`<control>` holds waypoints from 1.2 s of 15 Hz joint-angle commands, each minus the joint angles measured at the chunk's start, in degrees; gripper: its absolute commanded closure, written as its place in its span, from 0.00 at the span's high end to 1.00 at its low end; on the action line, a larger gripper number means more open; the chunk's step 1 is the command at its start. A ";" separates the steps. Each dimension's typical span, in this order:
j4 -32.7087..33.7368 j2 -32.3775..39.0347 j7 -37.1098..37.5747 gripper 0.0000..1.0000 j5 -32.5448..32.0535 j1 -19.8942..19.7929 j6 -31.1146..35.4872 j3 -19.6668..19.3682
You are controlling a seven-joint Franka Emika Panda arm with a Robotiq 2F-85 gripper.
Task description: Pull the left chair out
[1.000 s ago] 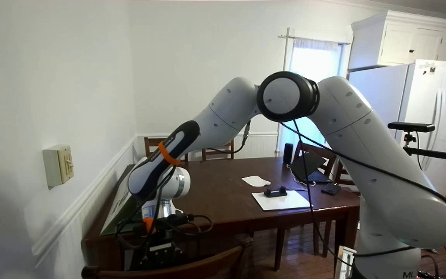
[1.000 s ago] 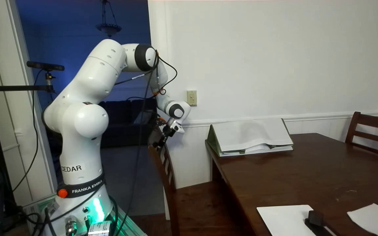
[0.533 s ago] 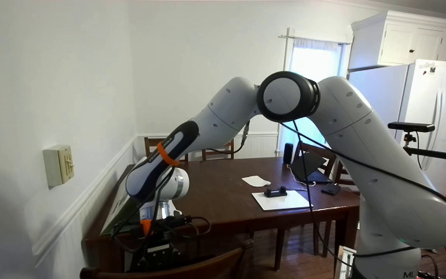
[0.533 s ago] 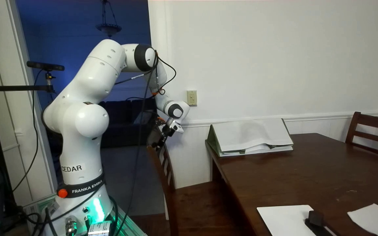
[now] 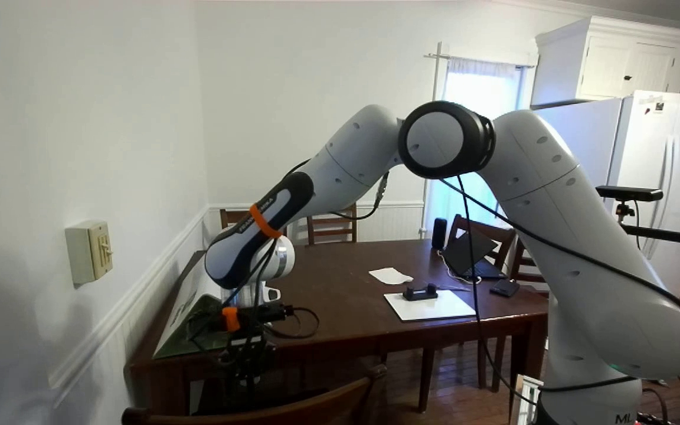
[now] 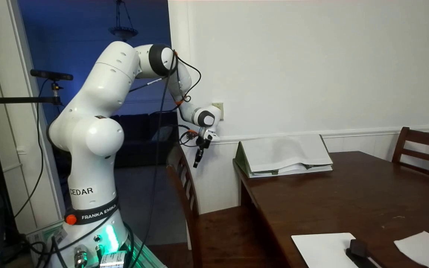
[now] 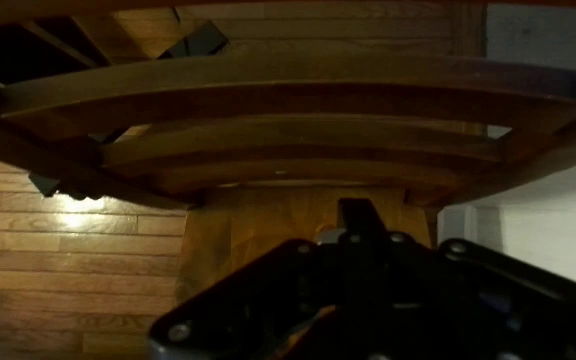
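The dark brown wooden chair stands by the short end of the table, its curved backrest (image 5: 316,402) low in an exterior view. In an exterior view the chair back (image 6: 182,193) is seen from the side, the seat (image 6: 229,227) reaching the table edge. My gripper (image 6: 196,163) points down on the table side of the backrest, apart from it. It also shows in an exterior view (image 5: 249,378). In the wrist view my gripper (image 7: 358,212) has its fingers together with nothing between them. The backrest slats (image 7: 288,100) lie ahead and the seat (image 7: 268,215) below.
The table (image 6: 348,197) holds a green and white binder (image 6: 285,156) near the gripper, a white board (image 5: 428,307) and a laptop (image 5: 473,262). The wall with a light switch (image 6: 217,110) is close beside the arm. Another chair (image 6: 426,139) stands at the far side.
The chair back shifted very slightly away from the table early on. Since then my gripper has risen off the backrest top and moved toward the table, while the chair stays still.
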 commanded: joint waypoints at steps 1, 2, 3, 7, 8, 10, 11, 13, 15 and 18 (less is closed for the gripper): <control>-4.13 -8.06 3.67 0.31 -6.78 2.26 1.11 -1.89; -5.67 -10.55 3.91 0.39 -8.12 2.50 2.20 -1.75; -7.77 -13.43 4.45 0.46 -9.66 2.91 3.82 -1.66; -13.95 -23.24 8.19 0.74 -16.57 3.85 7.03 -0.86; -15.38 -25.63 9.38 0.80 -18.45 3.79 7.56 -0.51; -17.88 -30.12 11.78 0.94 -21.66 3.12 8.47 0.42; -18.77 -32.09 12.77 0.99 -23.03 2.64 8.75 0.93; -20.57 -36.09 13.08 1.00 -23.95 1.45 9.08 1.97; -22.27 -40.01 12.94 1.00 -24.71 0.18 9.30 2.90; -25.04 -45.36 11.58 1.00 -25.12 -1.89 10.64 4.33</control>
